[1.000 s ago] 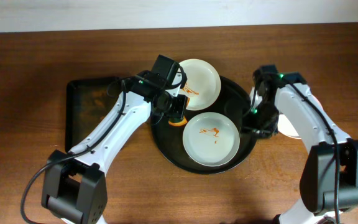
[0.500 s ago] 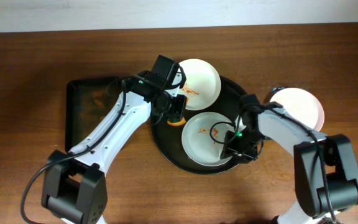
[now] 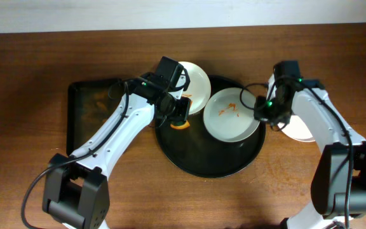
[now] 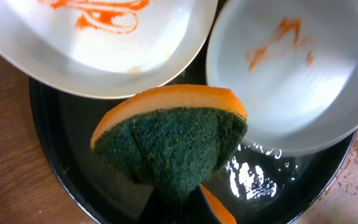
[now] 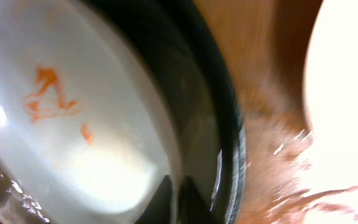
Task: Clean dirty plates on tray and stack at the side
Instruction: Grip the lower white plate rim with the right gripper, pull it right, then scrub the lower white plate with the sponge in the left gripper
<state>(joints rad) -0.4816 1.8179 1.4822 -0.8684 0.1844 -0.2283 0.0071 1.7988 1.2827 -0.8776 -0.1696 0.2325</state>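
Overhead: left gripper (image 3: 180,118) sat over left part of tray (image 3: 196,162), fingers clamped on sponge (image 3: 182,123), orange with green scrub face. White plate (image 3: 193,83), orange smears, lay at tray's upper-left rim, just beside sponge. Right gripper (image 3: 262,114) closed on right edge of pale plate (image 3: 230,117), smeared orange, in tray's upper right. Third plate (image 3: 295,131) lay on table right of tray, mostly hidden by right arm. Rectangular dark tray (image 3: 91,114) lay to left.

Overhead looks straight down from afar; both wrist cameras look down close, sharing the tray (image 3: 202,156)
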